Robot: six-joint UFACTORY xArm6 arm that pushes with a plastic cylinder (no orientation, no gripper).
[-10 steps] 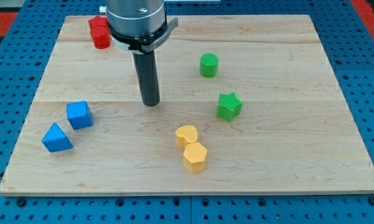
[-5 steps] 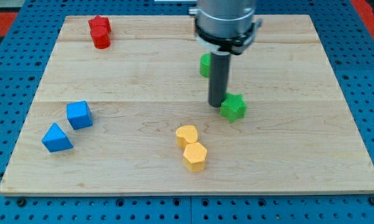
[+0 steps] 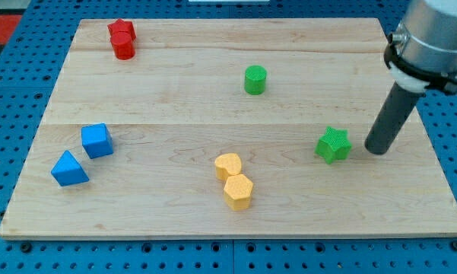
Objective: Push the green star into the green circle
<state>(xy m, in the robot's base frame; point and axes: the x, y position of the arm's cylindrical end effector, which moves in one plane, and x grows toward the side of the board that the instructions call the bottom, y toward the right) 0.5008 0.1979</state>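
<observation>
The green star [image 3: 333, 144] lies on the wooden board [image 3: 175, 91] at the view's right, below and to the right of the green circle [image 3: 255, 79]. The two are well apart. My tip [image 3: 376, 149] rests on the board just to the right of the star, a small gap away from it. The rod rises toward the view's upper right.
Two red blocks [image 3: 122, 39] sit together at the view's top left. A blue cube [image 3: 96, 140] and a blue triangular block [image 3: 68, 168] lie at the left. A yellow heart [image 3: 228, 164] and a yellow hexagon [image 3: 238, 191] touch near the bottom centre.
My tip swept from the board's centre left across to the right. It pushed the green star rightward and slightly down, away from the green circle, then passed to the star's right side.
</observation>
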